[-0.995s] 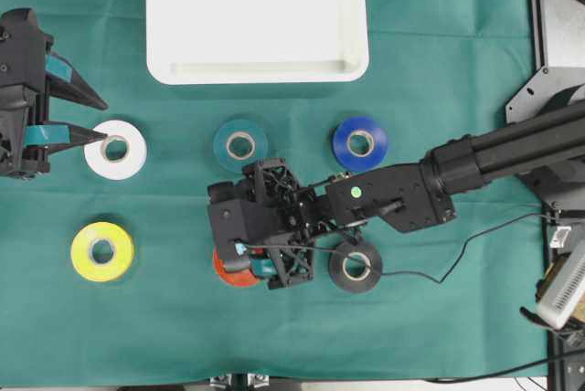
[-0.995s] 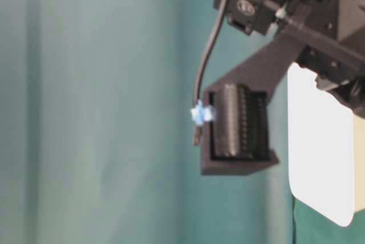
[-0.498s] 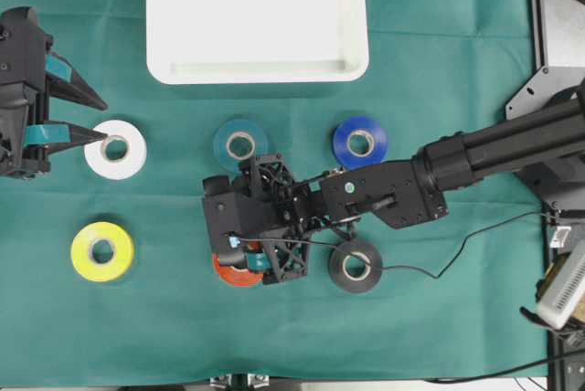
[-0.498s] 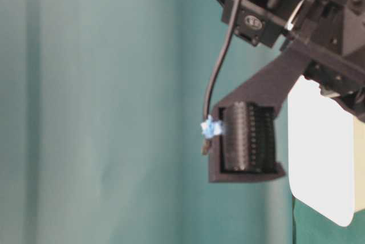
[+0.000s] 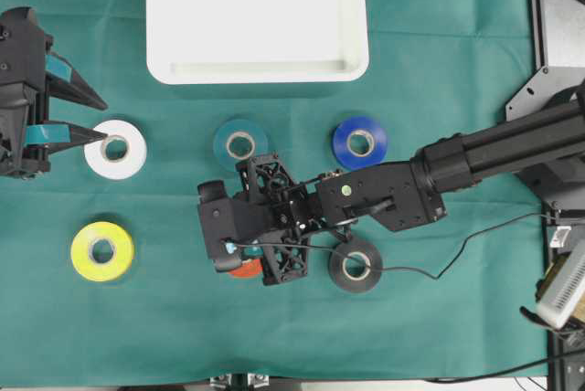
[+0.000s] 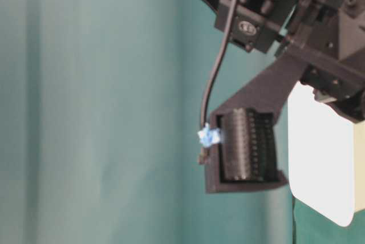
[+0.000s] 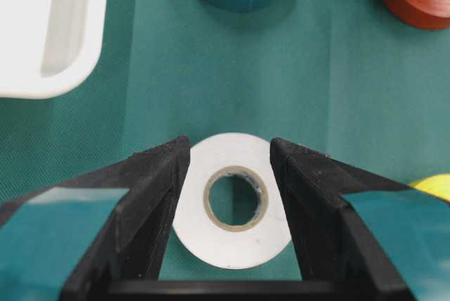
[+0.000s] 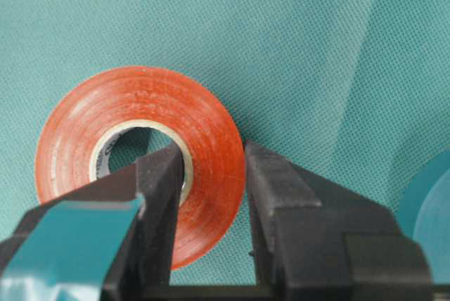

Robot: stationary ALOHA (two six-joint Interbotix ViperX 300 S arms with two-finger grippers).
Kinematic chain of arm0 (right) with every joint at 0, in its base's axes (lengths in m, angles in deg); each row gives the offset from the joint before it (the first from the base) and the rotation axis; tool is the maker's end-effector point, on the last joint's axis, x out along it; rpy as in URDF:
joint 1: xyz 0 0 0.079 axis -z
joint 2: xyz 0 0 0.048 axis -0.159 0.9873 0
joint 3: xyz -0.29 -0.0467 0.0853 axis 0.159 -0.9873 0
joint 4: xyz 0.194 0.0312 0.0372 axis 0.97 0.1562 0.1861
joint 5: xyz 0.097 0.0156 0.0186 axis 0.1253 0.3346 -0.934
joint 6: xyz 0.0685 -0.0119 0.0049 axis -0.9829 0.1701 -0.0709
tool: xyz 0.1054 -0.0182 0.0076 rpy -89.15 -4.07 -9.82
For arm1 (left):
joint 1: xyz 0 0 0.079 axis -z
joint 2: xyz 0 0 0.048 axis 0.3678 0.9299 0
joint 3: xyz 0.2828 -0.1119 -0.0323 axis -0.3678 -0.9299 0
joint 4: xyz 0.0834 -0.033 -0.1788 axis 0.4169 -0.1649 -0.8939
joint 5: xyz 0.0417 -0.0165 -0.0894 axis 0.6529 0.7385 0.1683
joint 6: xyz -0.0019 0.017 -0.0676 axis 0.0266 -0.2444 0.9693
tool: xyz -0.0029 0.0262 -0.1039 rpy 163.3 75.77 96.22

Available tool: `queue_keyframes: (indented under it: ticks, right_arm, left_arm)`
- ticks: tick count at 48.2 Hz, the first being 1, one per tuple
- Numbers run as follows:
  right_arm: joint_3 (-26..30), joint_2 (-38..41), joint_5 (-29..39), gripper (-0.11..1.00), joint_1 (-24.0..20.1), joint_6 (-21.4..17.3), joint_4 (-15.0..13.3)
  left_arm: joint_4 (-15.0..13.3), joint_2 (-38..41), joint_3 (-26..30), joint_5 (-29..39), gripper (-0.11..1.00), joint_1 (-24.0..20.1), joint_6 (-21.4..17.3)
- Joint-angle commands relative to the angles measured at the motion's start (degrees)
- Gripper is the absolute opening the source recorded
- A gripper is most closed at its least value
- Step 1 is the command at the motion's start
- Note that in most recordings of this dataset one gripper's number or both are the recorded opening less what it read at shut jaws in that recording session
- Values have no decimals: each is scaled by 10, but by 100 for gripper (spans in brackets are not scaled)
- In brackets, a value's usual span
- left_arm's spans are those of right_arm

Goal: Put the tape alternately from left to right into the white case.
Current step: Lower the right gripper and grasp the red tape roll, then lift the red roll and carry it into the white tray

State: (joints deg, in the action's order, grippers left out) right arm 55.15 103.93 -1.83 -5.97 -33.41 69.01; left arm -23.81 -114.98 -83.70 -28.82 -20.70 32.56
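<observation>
Counting six tape rolls (image 5: 241,144) | right gripper (image 8: 211,174) clenched on red roll (image 8: 137,143) — left gripper (image 7: 228,174) released

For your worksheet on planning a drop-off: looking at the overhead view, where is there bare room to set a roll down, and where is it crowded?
Free: the whole floor of the white case, and the cloth between the yellow roll and the right tool. Crowded: the middle, where that tool grips the red roll beside the black roll, under the teal roll and blue roll.

Green cloth (image 5: 457,62) across the table.
</observation>
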Motion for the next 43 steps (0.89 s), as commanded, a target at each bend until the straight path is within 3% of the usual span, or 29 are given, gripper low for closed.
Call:
queue_keyframes:
  ticks: [1,26,43]
  right_arm:
    - [13,-21,3,24,-3,0,-4]
    - [22,-117,91,24,-7,-4,-4]
    - [39,-122,124,24,-6,-4,-4]
  left_arm:
    - [-1,-3,10,-3,100,2,-1]
    - [0,-3,10,-3,100,2,0]
    - [-1,-3,11,-3,100,2,0]
